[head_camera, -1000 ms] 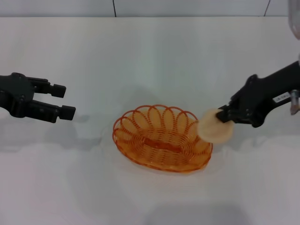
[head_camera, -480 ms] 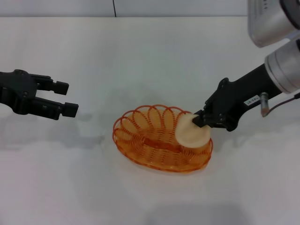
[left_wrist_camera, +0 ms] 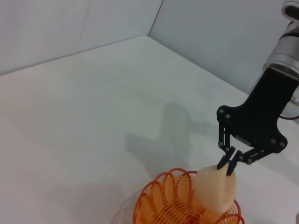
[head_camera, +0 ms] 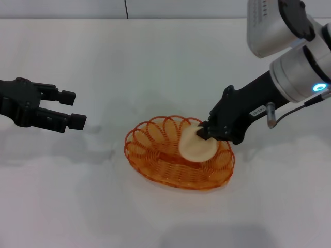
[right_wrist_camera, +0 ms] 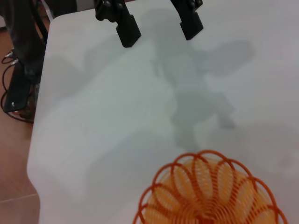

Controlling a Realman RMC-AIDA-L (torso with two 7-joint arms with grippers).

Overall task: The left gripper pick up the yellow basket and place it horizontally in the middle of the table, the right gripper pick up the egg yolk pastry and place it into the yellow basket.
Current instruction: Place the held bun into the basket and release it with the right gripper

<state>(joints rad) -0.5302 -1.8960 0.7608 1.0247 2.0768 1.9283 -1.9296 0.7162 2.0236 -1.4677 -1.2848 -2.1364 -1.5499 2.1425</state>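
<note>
Basket looks in place: oval orange-yellow wire basket (head_camera: 178,153) lies mid-table on white tabletop (head_camera: 155,62). Right gripper (head_camera: 202,132) pinches round cream egg yolk pastry (head_camera: 197,145) over basket's right half; release remains. Left gripper (head_camera: 72,108) idles well left, fingers spread.

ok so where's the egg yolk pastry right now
Head view: the round cream pastry hangs pinched in the right end effector, over the right half of the orange wire basket.

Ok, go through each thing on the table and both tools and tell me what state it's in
yellow basket: upright on the table, lying horizontally.
egg yolk pastry: tilted on edge, held over the basket.
right tool: shut on the pastry's edge.
left tool: open, holding nothing, off to the left.
</note>
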